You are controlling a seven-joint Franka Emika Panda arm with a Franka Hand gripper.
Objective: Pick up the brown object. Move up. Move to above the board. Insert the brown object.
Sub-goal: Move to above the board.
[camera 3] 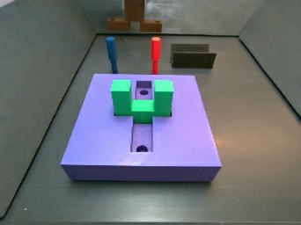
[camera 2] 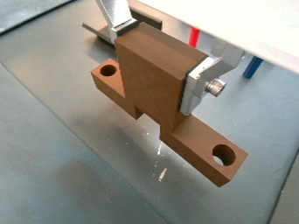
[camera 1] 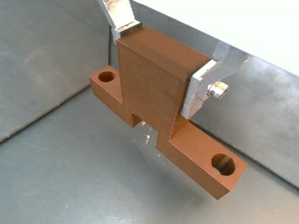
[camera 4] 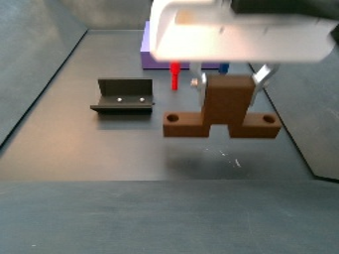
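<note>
Wrist views: gripper (camera 1: 158,66) clamped on brown object (camera 1: 158,109), silver fingers (camera 2: 201,83) pinching upright bar, piece off floor.

Side views: brown object (camera 4: 221,109) hangs well apart from board (camera 3: 141,132). We judge: lift straight, keep arms level, then centre over gap in green block (camera 3: 143,97).

Gripper (camera 4: 228,77) points straight down, raised clear of the floor. Both silver fingers (camera 1: 208,80) clamp opposite faces of the brown object (camera 1: 158,87), holding it by its upright bar, cross-arms hanging level below. Same grip in both wrist views (camera 2: 158,83). Wrist housing overexposed in side view.
</note>
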